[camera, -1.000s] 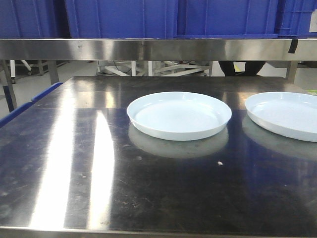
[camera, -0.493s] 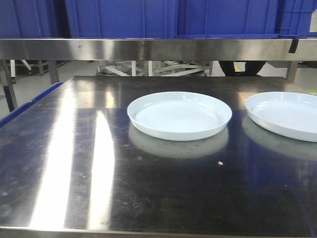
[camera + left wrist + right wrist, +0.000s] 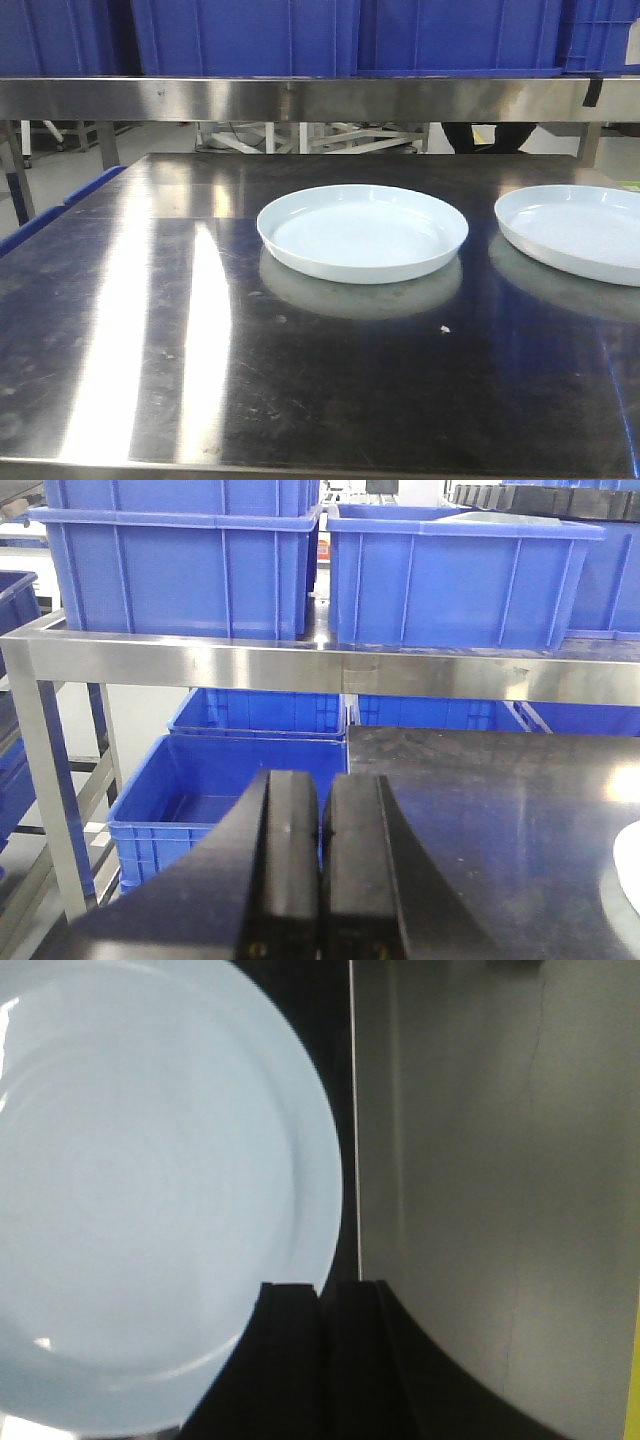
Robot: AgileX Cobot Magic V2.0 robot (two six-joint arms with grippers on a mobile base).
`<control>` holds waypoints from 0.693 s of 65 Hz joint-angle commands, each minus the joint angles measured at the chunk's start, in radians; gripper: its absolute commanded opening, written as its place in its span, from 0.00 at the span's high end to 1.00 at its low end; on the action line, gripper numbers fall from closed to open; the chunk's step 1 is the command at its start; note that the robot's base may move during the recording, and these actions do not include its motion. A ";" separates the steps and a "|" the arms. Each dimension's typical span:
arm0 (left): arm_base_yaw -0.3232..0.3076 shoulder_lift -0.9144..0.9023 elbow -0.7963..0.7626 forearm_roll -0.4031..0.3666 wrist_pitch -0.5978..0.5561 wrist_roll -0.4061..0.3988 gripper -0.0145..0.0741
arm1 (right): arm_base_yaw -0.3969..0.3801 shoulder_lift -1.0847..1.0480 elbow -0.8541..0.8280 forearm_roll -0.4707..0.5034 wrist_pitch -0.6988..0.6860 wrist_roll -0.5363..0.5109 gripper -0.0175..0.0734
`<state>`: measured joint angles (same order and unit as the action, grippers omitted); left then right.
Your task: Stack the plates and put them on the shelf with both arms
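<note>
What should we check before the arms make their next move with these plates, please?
1. Lying flat and empty on the table: centre plate, right plate: ok.
2. Gap between the two free of clutter: ok.
3. Left pincer open for a grasp: not ok, shut.
4. Right pincer open for a grasp: not ok, shut.
5. Free spot on the shelf: cannot tell; bins fill the tier in view.
</note>
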<state>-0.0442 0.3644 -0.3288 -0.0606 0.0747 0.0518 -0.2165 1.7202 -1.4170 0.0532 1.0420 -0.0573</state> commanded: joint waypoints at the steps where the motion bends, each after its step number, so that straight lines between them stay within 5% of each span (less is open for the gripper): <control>1: 0.001 0.005 -0.038 -0.011 -0.093 0.000 0.74 | -0.006 0.021 -0.102 -0.005 -0.002 -0.014 0.53; 45: 0.001 0.005 -0.038 -0.011 -0.093 0.000 0.74 | -0.014 0.194 -0.182 0.032 0.004 -0.066 0.39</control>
<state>-0.0442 0.3644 -0.3288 -0.0615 0.0747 0.0518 -0.2187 1.9706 -1.5650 0.0794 1.0562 -0.1119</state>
